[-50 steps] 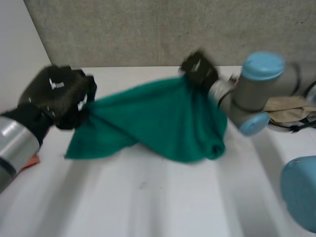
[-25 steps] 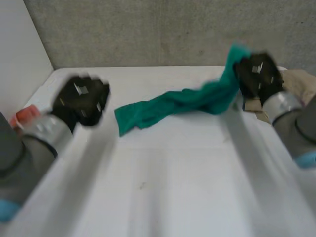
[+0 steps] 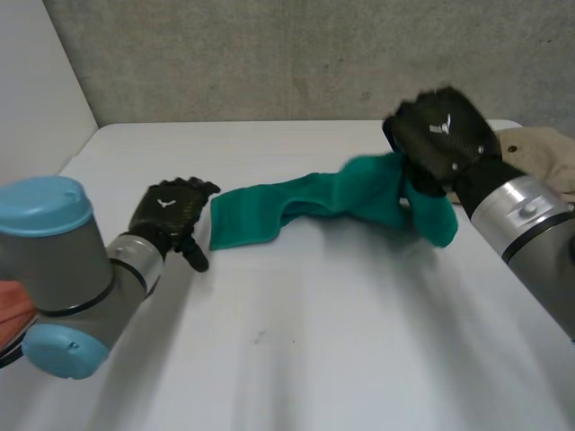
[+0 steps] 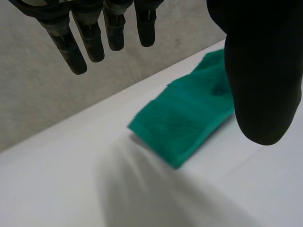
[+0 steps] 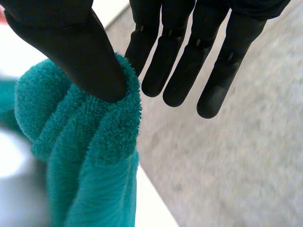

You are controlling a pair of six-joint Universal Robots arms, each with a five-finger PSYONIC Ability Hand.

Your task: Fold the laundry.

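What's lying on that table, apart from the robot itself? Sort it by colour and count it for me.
green towel: 1
beige cloth: 1
orange-red thing, mostly hidden behind the left arm: 1
Total: 3

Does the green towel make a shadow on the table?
Yes. Head view: a soft grey shadow lies on the white table under the green towel where the right hand holds it up. Right wrist view: the creases between its folds look darker.
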